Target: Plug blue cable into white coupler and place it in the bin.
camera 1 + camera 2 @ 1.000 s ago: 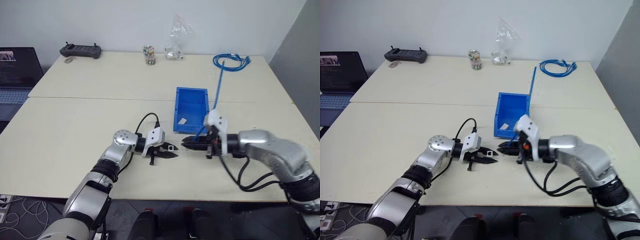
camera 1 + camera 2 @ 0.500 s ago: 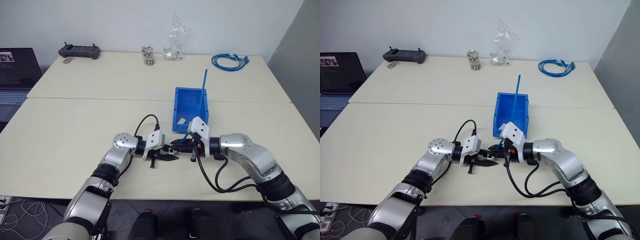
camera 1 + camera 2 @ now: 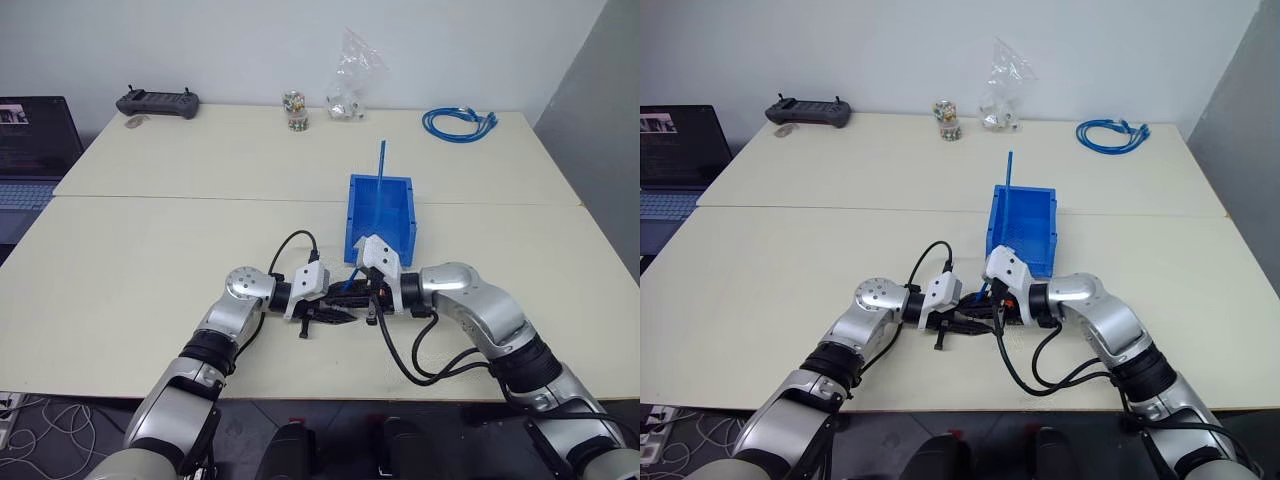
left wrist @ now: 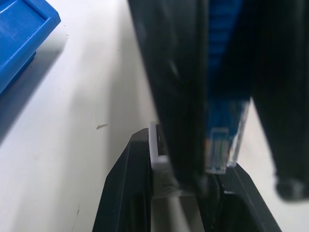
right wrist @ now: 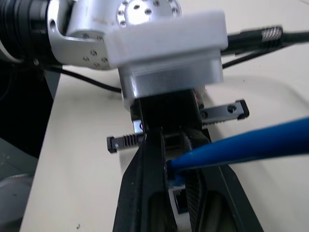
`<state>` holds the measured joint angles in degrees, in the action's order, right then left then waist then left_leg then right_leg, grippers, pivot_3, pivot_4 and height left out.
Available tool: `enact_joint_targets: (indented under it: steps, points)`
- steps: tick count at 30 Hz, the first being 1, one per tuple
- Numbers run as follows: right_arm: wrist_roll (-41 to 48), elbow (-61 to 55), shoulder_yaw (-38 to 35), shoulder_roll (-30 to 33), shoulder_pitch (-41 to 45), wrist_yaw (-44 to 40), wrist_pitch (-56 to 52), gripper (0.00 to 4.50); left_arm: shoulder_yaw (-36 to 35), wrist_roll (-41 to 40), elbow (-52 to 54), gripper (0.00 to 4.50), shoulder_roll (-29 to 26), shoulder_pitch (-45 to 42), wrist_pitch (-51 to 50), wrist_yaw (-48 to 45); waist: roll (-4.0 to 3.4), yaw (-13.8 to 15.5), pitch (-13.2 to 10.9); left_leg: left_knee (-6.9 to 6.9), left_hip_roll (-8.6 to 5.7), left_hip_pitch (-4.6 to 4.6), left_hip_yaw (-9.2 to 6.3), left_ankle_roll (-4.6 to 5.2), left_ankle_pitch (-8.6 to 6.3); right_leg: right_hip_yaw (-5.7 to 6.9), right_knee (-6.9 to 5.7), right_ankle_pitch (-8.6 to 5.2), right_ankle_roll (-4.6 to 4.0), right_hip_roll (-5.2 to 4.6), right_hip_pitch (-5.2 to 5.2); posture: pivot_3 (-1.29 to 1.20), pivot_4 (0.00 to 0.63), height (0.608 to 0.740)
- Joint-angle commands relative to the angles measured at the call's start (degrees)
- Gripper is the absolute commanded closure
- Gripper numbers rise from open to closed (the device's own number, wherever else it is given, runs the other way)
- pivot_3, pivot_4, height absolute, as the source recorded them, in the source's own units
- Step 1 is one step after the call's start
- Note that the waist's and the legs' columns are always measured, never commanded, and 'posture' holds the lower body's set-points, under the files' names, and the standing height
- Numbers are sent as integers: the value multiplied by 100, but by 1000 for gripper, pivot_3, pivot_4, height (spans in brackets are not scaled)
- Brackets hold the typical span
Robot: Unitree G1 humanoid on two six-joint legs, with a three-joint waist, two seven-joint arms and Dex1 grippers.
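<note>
We find the right gripper point(image 3: 368, 297) clamped on the blue cable point(image 3: 378, 190), its plug at the white coupler point(image 4: 155, 153) pinched in the left gripper point(image 3: 338, 315). Seating appears incomplete; the bin point(image 3: 380, 216) awaits behind.

Both arms bent inward over table front, grippers meeting tip to tip at centre. Left gripper point(image 3: 335, 316) points right, fingers nearly closed, pinching the coupler point(image 4: 155, 145). Right gripper point(image 3: 352, 296) points left and slightly down, fingers clamped on the cable point(image 3: 379, 178), its tips overlapping the left's
</note>
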<state>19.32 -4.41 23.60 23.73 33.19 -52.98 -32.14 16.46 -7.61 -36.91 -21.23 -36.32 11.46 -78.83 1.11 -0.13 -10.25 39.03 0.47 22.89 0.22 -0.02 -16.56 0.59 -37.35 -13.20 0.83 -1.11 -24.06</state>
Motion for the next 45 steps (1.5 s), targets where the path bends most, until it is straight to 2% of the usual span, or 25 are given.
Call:
enact_joint_targets:
  steps: [1, 17, 28, 36, 45]
  points:
    - [-114, 45, -63, -8, 46, -122, 163, 4133, -18, 59, 119, 3672, -59, 76, -26, -32, 0, 0, 0, 0, 0, -1, 0, 0, 0, 0, -2, 0, 0, 0, 0, 0, 150, 740]
    - [207, -239, -408, -122, 335, -198, -447, 4133, -5, 109, -40, 3672, -48, 4, 62, -33, 0, -1, 0, 4, -1, -8, -1, -1, 1, -1, -36, -7, -11, -1, -5, 0, 150, 740]
    - [-196, 96, -204, -20, 85, -329, -58, 4133, -15, 121, -12, 3672, -15, 17, 48, 16, 0, -2, 0, 5, -2, -9, 1, -1, 1, -2, -39, -7, -11, -1, -5, 0, 150, 740]
    - [-300, 314, -211, -82, 201, -413, 68, 4133, -17, 109, 75, 3672, -70, 111, 32, -8, 0, -2, 1, 7, -2, -12, 0, -1, 1, -2, -43, -7, -11, -1, -4, 0, 150, 740]
    - [-963, 721, 334, -64, 461, -770, 917, 4133, -24, 108, 140, 3672, -36, 135, 9, 11, -1, -12, 3, 7, -1, -18, 3, -1, 1, -3, -48, -7, -11, 0, -3, 0, 150, 740]
